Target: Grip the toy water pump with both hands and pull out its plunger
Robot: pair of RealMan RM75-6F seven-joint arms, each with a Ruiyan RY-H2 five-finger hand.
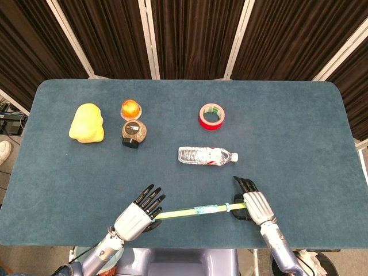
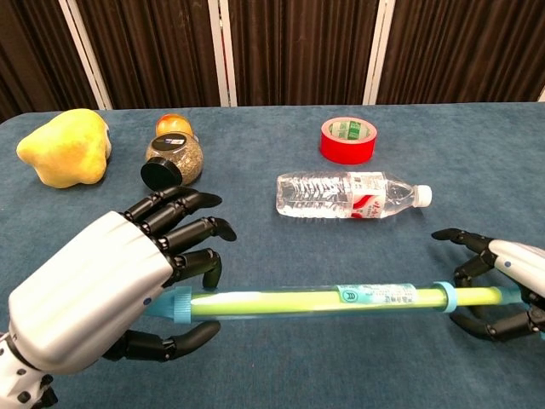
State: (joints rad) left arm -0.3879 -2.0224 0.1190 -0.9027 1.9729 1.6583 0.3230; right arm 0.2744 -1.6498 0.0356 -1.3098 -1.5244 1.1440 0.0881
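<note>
The toy water pump (image 1: 195,210) (image 2: 315,300) is a thin yellow-green tube with blue caps, lying left to right near the table's front edge. My left hand (image 1: 135,218) (image 2: 94,298) is at its left end, fingers spread above the tube and thumb below, gripping it. My right hand (image 1: 256,207) (image 2: 509,266) covers the blue handle at the right end. Its thumb and fingers curl around the handle, which is hidden under the palm. A short length of plunger rod shows between the blue ring and that hand.
A clear water bottle (image 1: 207,155) (image 2: 349,194) lies just behind the pump. Further back are a red tape roll (image 1: 211,117), a spice jar (image 1: 133,132) on its side, an orange ball (image 1: 131,107) and a yellow soft toy (image 1: 87,122).
</note>
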